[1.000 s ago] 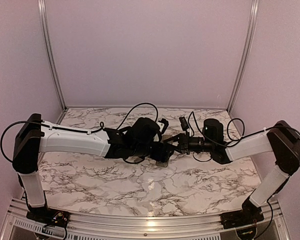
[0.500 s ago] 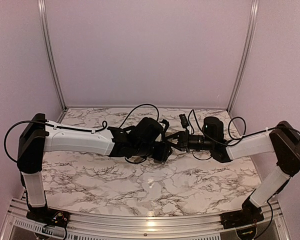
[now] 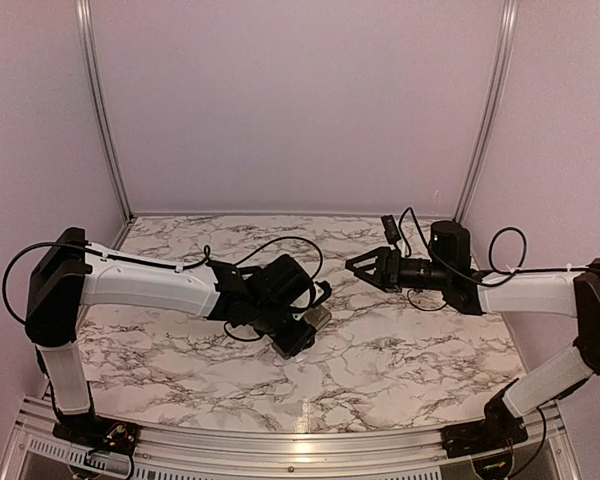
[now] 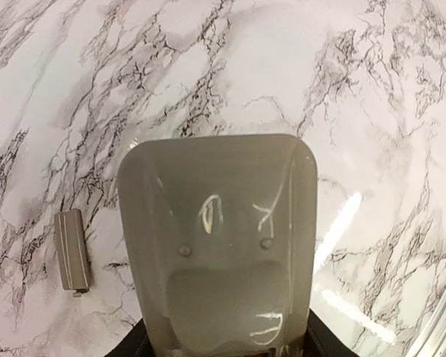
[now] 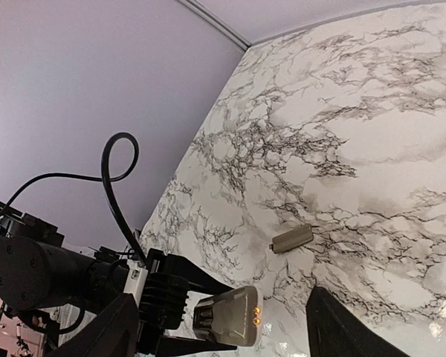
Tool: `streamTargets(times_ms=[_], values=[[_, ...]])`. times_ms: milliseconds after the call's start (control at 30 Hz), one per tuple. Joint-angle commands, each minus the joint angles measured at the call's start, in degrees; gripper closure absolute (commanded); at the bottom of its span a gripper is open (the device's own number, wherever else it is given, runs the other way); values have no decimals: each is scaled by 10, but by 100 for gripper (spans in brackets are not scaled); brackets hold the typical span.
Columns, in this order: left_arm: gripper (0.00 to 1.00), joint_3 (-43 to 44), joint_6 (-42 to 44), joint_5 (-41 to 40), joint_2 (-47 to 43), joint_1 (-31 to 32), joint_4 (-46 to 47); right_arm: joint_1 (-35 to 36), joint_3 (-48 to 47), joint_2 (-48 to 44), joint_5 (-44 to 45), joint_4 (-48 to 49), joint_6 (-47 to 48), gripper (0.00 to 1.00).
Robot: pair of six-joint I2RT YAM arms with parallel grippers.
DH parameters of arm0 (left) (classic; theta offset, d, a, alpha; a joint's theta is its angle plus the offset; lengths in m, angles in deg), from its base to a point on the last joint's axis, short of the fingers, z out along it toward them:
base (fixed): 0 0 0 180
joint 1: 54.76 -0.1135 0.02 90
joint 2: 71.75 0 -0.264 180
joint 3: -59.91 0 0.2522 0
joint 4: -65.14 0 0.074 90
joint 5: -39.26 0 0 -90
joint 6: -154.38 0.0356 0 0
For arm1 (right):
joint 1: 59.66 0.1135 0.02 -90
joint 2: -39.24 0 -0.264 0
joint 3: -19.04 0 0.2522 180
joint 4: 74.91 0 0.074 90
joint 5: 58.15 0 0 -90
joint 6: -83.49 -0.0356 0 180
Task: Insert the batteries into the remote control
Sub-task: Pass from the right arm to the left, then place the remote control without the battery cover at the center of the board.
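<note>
Marble-patterned table point(image 3: 400, 350), white with grey veins, enclosed by pale walls.

2 arms reach inward from the near corners. Left arm point(image 3: 150, 285) extends right toward the table's centre. Right arm point(image 3: 530, 295) extends left and ends farther back, right of centre.

Left gripper point(image 3: 306, 326): just near of centre, jaws closed on the remote point(image 3: 317, 318) and gripping it around its middle. Remote points right, toward the other gripper. In the left wrist view its greyish-tan back fills the middle of the frame, with marble behind it.

Right gripper point(image 3: 362, 270): right of and farther back than the left gripper, clearly apart from it. Jaws spread wide, with nothing between them. In the right wrist view its 2 fingers point(image 5: 108, 335) frame the remote from a distance.

Cover point(image 4: 72, 250): small flat beige piece lying on the table near the remote, not touching it.

Batteries: 2 small orange-gold dots point(image 5: 256, 316) sit side by side on 1 end of the remote in the right wrist view. Cannot tell whether these are battery ends. None seen loose on the table.
</note>
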Motion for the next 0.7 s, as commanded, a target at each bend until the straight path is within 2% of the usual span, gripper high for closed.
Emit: streamTargets(times_ms=[0, 333, 467, 667], values=[[60, -16, 70, 68, -7, -1, -79, -21, 10, -29, 9, -58, 48, 23], [57, 3, 121, 68, 44, -1, -132, -27, 5, -123, 110, -161, 148, 16], [55, 4, 152, 65, 54, -1, -147, -27, 21, -170, 175, -165, 158, 2], [47, 16, 184, 60, 67, -1, -178, -27, 46, -221, 208, -141, 154, 1]])
